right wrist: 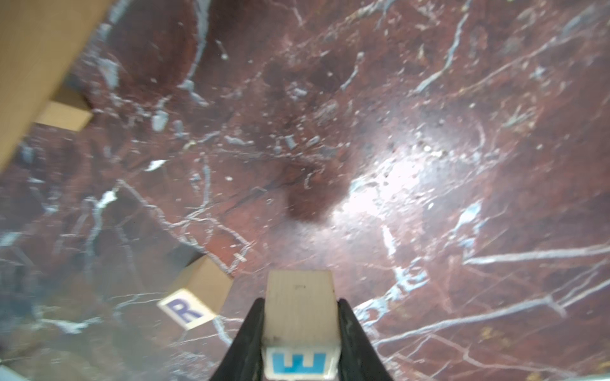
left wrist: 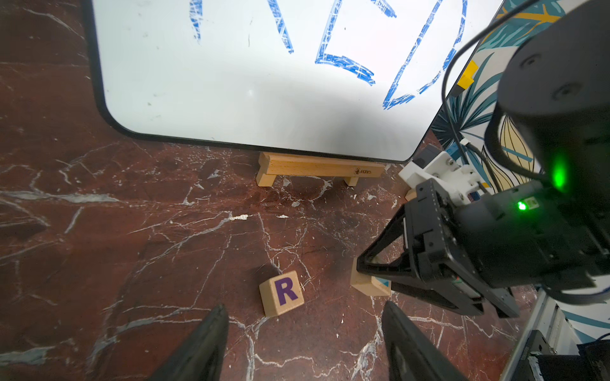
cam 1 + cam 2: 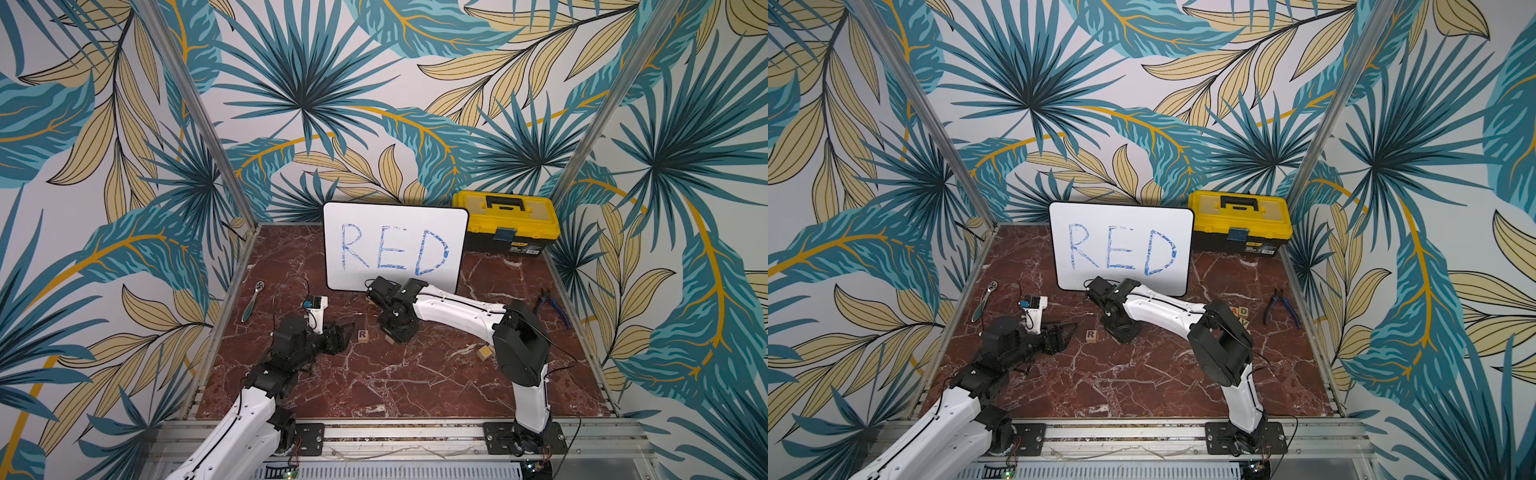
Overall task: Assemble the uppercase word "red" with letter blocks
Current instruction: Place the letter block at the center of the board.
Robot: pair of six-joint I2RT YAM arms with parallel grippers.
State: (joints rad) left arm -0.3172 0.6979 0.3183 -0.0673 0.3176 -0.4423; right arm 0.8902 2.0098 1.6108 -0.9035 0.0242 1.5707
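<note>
Here, leaf-patterned walls (image 3: 395, 104) enclose red marble tabletop (image 3: 395, 382) bearing R block (image 3: 363, 335).

Bright, even top views, bowed edges; blurred right wrist view, glare on table (image 1: 396, 178)

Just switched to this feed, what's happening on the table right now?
The right gripper is shut on a pale wooden cube with a blue E, holding it low beside the wooden cube with a purple R, which lies free on the red marble table. Whether the E cube touches the table is unclear. The left gripper is open and empty, just short of the R cube. More lettered cubes lie near the right arm's elbow; no D is in the row yet.
</note>
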